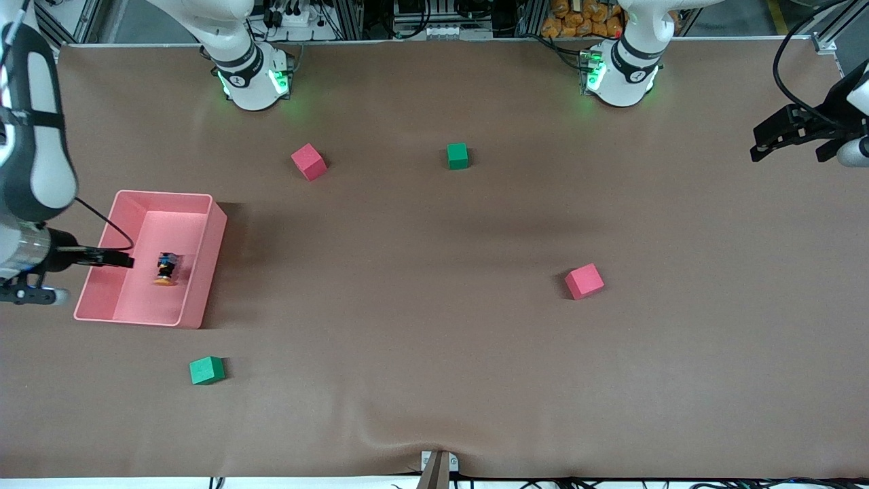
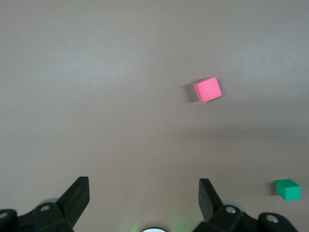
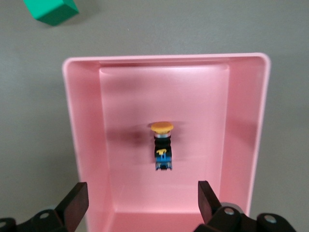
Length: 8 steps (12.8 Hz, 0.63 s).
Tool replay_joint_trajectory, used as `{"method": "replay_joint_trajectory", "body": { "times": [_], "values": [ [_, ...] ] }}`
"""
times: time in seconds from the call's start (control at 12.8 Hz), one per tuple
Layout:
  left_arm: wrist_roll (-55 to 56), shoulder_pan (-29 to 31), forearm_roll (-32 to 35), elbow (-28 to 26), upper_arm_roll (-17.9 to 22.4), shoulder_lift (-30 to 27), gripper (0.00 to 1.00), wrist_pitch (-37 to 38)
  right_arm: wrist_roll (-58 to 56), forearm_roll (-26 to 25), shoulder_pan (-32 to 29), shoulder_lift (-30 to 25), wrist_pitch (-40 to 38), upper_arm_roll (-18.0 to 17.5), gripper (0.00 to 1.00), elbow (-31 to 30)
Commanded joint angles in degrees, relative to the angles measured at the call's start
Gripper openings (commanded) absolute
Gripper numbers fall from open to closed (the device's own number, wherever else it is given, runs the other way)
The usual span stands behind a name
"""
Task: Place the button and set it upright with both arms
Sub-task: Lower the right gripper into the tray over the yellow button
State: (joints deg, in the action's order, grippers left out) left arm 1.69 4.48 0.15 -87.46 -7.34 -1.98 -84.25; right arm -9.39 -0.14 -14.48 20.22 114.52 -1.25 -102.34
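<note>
The button [image 3: 162, 146] lies on its side in the pink bin [image 1: 204, 272], directly below the right end effector [image 3: 140, 198], whose fingers stand apart, cap toward the front camera; the left end effector [image 2: 144, 198], also open, waits well away.

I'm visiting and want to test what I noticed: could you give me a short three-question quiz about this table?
1. True or false: the button lies on its side inside the pink bin.
2. How many foam cubes sit on the table?
3. Which pincer hangs over the bin: (a) the left pincer, (b) the right pincer?

Key:
1. True; its orange cap points sideways.
2. Four: two red, two green.
3. (b); it hangs open above the bin, while the left pincer waits, open, over bare table at its own end.
</note>
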Motion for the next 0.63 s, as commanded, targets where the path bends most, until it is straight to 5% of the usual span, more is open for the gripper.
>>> {"method": "replay_joint_trajectory", "body": {
  "times": [0.0,0.55],
  "values": [
    [0.25,0.18,0.29,0.63,-0.21,0.48,1.00,0.49,-4.31,-0.74,-3.35,1.39,7.27,-1.03,1.00,-5.31],
    [0.33,0.27,0.29,1.42,-0.13,0.48,1.00,0.40,-5.47,-0.04,-4.60,5.27,18.10,-1.12,1.00,-10.42]
  ]
}}
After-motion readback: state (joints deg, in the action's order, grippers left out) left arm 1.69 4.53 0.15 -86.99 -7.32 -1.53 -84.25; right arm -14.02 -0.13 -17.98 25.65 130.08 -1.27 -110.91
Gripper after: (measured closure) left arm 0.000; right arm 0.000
